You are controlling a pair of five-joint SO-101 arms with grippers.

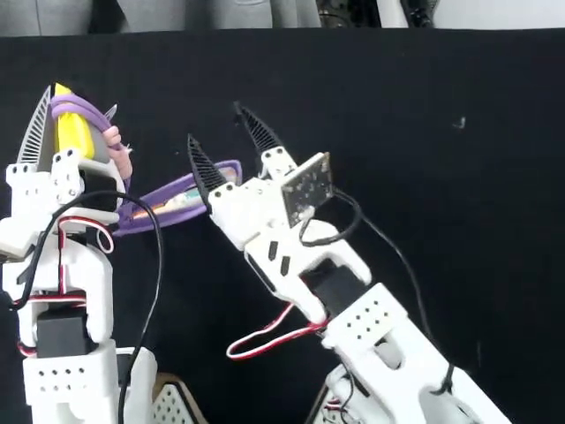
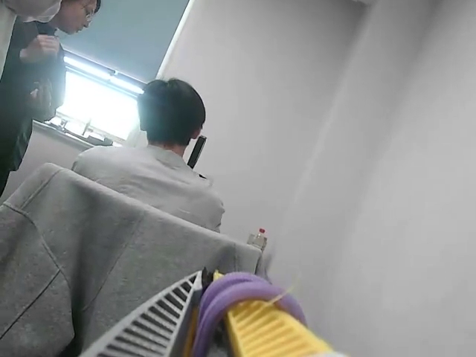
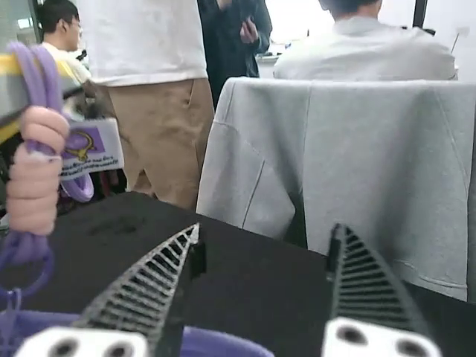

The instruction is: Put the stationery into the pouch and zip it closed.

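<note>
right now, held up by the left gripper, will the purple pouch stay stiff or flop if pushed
Probably floppy: the purple pouch sags slantwise from the left gripper. Likely light: it hangs by one thin strap. A nudge from the open right gripper would probably swing it.

The left gripper [image 1: 55, 99] stands at the left side of the desk [image 1: 441, 132], clamped on the strap of the pouch [image 1: 168, 199]. The pouch extends rightward above the desk to the right gripper [image 1: 214, 124], whose spread jaws sit at its far end.

Matt black cloth covers the table [image 1: 441, 132]; the pouch [image 1: 166, 196] looks smooth plastic.
</note>
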